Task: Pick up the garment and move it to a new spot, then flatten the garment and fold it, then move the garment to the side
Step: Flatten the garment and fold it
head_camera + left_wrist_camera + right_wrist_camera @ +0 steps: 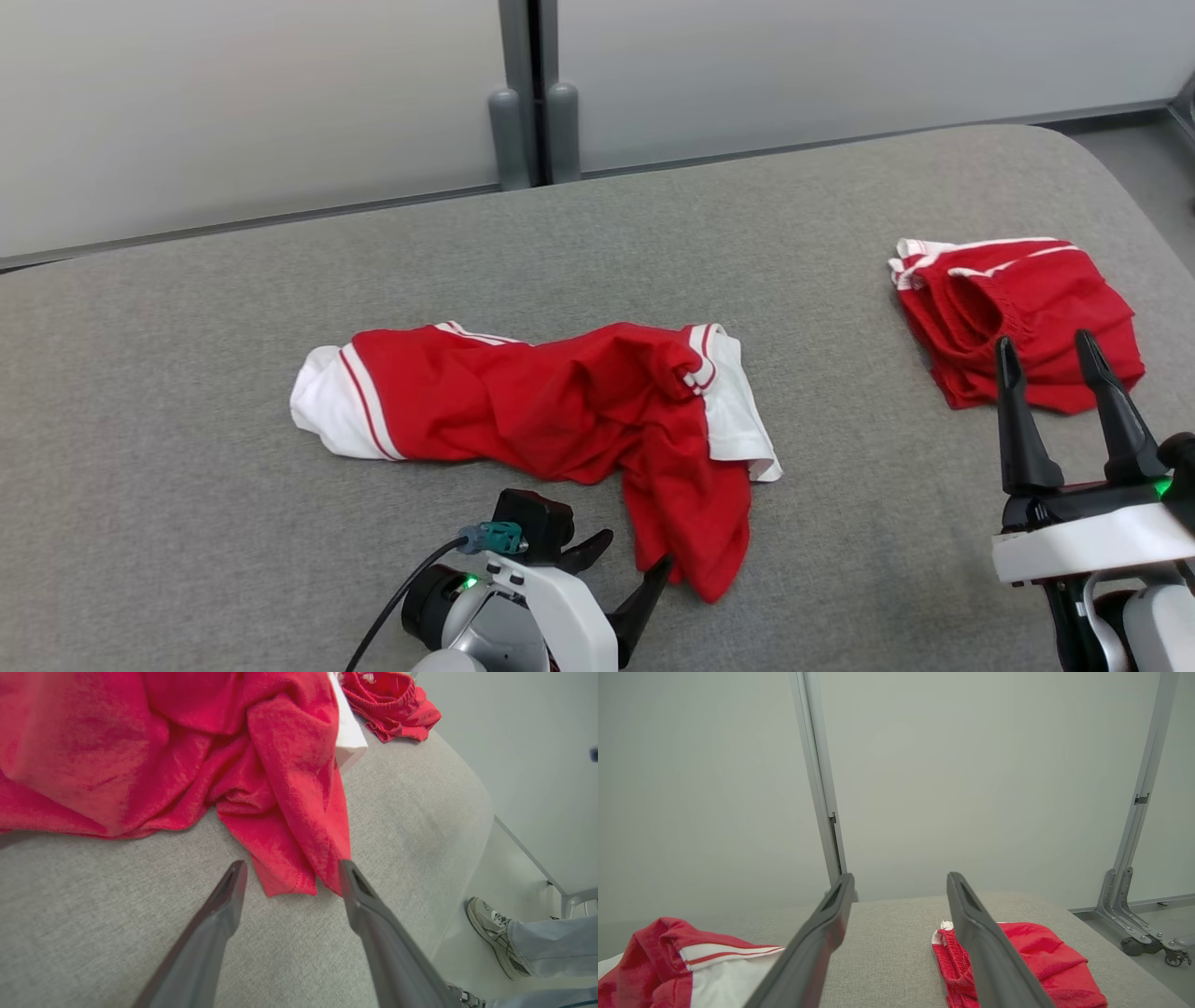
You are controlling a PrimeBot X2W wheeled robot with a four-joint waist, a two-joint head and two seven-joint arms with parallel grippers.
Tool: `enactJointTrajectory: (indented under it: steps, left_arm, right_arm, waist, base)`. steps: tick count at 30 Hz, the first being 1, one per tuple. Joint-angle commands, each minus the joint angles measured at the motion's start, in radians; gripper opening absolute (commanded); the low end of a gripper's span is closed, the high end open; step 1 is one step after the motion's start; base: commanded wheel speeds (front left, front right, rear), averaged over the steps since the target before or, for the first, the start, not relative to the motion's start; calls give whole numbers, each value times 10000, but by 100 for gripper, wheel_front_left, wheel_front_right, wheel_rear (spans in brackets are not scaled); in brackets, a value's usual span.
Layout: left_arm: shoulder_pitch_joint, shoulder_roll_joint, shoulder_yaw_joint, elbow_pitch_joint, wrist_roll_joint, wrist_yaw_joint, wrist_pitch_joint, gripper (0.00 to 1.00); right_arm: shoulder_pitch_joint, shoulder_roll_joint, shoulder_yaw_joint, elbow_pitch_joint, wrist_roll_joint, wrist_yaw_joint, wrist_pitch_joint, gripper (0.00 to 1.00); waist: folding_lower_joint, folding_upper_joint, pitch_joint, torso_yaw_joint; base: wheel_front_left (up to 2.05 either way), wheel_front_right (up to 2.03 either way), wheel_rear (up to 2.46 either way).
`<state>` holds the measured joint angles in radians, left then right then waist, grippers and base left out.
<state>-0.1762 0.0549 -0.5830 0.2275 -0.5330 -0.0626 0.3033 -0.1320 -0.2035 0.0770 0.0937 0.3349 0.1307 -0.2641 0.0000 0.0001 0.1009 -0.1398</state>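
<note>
Left hand gapes at the hem of the red garment; right hand gapes near red shorts.

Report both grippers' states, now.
Left gripper: open, holding nothing, tips at the red garment's edge.
Right gripper: open, holding nothing.

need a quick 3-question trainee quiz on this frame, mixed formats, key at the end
1. True or false: the left gripper is shut on the red shirt.
2. Which garment lies nearer the right gripper? A) red shirt B) red shorts
3. Fill in: the shirt's sleeves are ___.
Key: 1 false, its jaws stand open by the shirt's near edge; 2 B; 3 white.
</note>
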Motion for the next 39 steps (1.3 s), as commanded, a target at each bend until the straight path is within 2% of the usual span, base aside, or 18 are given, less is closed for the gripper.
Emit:
enactJointTrajectory:
  steps: [1,6,11,12,13,14,21,24,27,32,35,36,39]
  left_arm:
    - [-184,74,-6,98,-39,71,29,100]
    - [-672,7,-298,942,-200,133,44,100]
    - [-1110,-26,-521,1715,-765,21,-313,100]
    - [-1184,-24,-626,1808,-980,-2,-386,89]
    - [-1286,-20,-764,1917,-1103,-7,-467,28]
    - [-1385,-14,-895,2028,-1199,-14,-558,0]
    - [-1701,-14,-1338,2199,-1544,49,-1193,0]
    - [-1529,304,-1200,1705,-1490,221,-1252,0]
    - [-1166,938,-937,839,-1482,615,-1064,0]
    - [-302,2411,-8,-979,-1560,1647,-732,0]
    - [216,3259,794,-1746,-1782,2215,-607,0]
    - [216,3259,794,-1746,-1782,2215,-607,0]
    - [614,3940,1608,-2091,-1964,2680,-677,0]
  right_arm:
    - [-99,-10,7,-41,8,3,-2,100]
    - [-228,108,-2,-26,45,3,-2,100]
    - [-277,210,39,8,8,3,-2,100]
    - [-291,227,74,23,3,3,-2,100]
    - [-310,233,98,35,1,3,-2,100]
    - [-337,235,122,51,-5,3,-2,100]
    - [-132,133,-30,63,-33,3,-2,100]
    - [13,108,-146,84,-30,3,-2,100]
    - [159,137,-198,83,-21,3,-2,100]
    - [263,185,-200,62,-45,3,-2,100]
    - [300,203,-222,37,-68,3,-2,100]
    - [300,203,-222,37,-68,3,-2,100]
    - [291,169,-235,5,-63,3,-2,100]
  waist:
    - [0,-1,259,-351]
    - [0,-1,516,-785]
    - [0,-1,613,-866]
    - [0,-1,623,-842]
    - [0,-1,628,-800]
    - [0,-1,622,-752]
    - [0,-1,316,88]
    - [0,-1,76,616]
    - [0,-1,-134,1126]
    - [0,-1,-272,1692]
    - [0,-1,-260,1875]
    - [0,-1,-260,1875]
    - [0,-1,-171,1938]
  base:
    - [0,0,0]
    - [0,0,0]
    - [0,0,0]
    - [0,0,0]
    - [0,0,0]
    - [0,0,0]
    - [0,0,0]
    - [0,0,0]
    - [0,0,0]
    - [0,0,0]
    - [0,0,0]
    - [0,0,0]
    - [0,0,0]
